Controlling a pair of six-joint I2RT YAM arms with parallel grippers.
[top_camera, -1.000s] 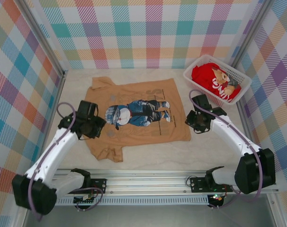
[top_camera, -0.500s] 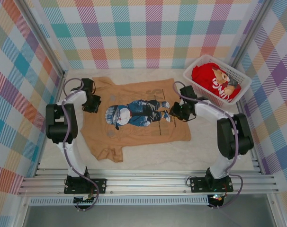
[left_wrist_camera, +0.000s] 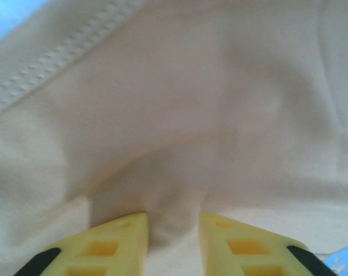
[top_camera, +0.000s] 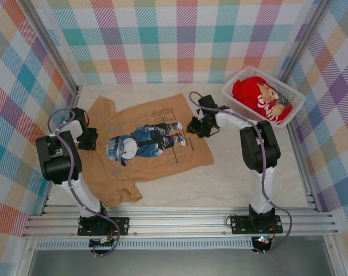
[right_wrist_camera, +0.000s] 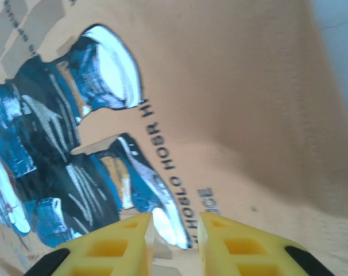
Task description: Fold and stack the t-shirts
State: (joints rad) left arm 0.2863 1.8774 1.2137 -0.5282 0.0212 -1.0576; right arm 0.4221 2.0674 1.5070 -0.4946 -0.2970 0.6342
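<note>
The tan t-shirt (top_camera: 145,167) with the blue cartoon print lies spread on the table, left of centre, with one sleeve toward the front. My left gripper (top_camera: 92,138) sits at its left edge. In the left wrist view that gripper (left_wrist_camera: 173,217) is part open over a raised ridge of the tan t-shirt (left_wrist_camera: 191,115). My right gripper (top_camera: 192,126) rests on the shirt's upper right part. In the right wrist view it (right_wrist_camera: 174,217) is part open over the cloth (right_wrist_camera: 248,115) beside the printed shoes. The red t-shirt (top_camera: 255,92) lies bunched in the basket.
The white plastic basket (top_camera: 237,77) stands at the back right corner. Plaid walls close in the back and both sides. An aluminium rail (top_camera: 180,224) runs along the front edge, with both arm bases on it.
Both grippers have moved left with the tan t-shirt, and the whole shirt has slid leftward across the table. The red t-shirt and basket have not moved.
</note>
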